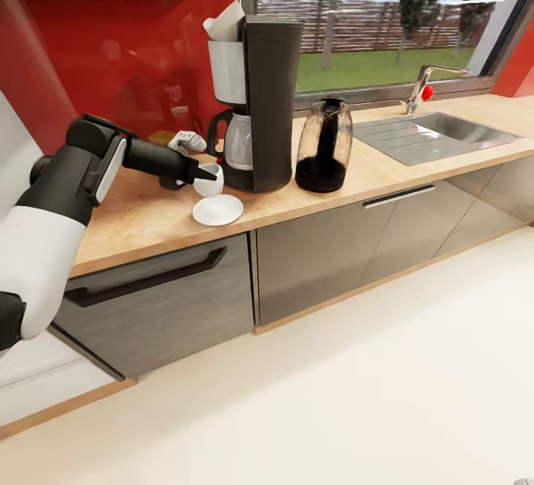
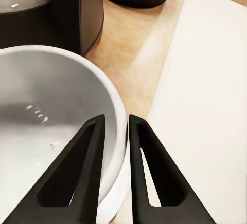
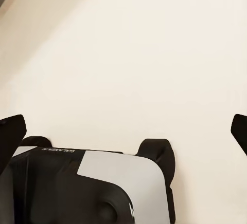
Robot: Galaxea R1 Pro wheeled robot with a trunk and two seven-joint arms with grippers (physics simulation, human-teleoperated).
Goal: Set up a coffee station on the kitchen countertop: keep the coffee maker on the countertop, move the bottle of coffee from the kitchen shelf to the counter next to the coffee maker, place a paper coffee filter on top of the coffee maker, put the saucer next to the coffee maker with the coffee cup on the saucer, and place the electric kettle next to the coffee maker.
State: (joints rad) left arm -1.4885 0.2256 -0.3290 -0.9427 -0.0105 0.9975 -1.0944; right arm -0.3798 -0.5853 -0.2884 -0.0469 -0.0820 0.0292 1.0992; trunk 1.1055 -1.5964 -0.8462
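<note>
Left pincer (image 2: 115, 147) clamped on rim of one coffee cup (image 1: 210, 179), tilted just above one saucer (image 1: 217, 210) on countertop (image 1: 141, 218). One coffee maker (image 1: 256, 103), paper coffee filter (image 1: 225, 23) in its basket; one electric kettle (image 1: 324, 145) at its 3 o'clock. Right pincer (image 3: 123, 126) fingers wide apart, empty.

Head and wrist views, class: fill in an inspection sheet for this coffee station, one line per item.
Surface: kitchen countertop, light wood-grain.
Job's things: paper coffee filter atop coffee maker; electric kettle beside it; saucer on the counter in front; coffee cup tilted above the saucer.
Clutter: nothing seen.
Hands: left hand pinches the cup's rim; right hand's fingertips wide apart over floor.
Cables: nothing seen.
Surroundings: sink, tap, window, red wall.
</note>
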